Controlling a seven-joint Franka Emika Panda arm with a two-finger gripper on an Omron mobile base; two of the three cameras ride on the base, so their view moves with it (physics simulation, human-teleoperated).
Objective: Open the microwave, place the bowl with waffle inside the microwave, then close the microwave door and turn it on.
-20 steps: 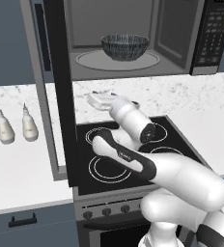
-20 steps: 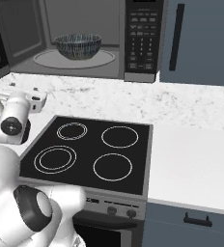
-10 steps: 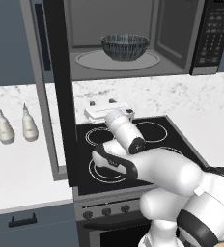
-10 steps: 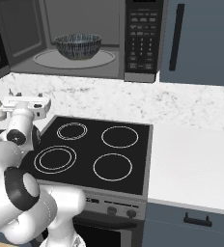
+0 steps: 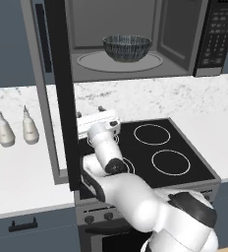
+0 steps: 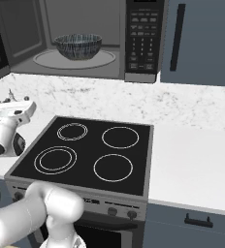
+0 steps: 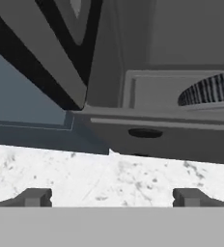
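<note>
Spread wide and empty, the white two-finger gripper [image 5: 90, 111] hovers below the large black and steel-grey microwave [image 5: 135, 37], beside its open dark-glass door [image 5: 62, 93]; the streaked blue-grey bowl [image 5: 127, 47] sits inside, above the gripper.

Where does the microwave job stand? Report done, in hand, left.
Done: the microwave door stands wide open and the bowl sits on the turntable inside the microwave. In hand: the end effector, open and empty, hangs low beside the door. Left: shutting the door and pressing the keypad.
</note>
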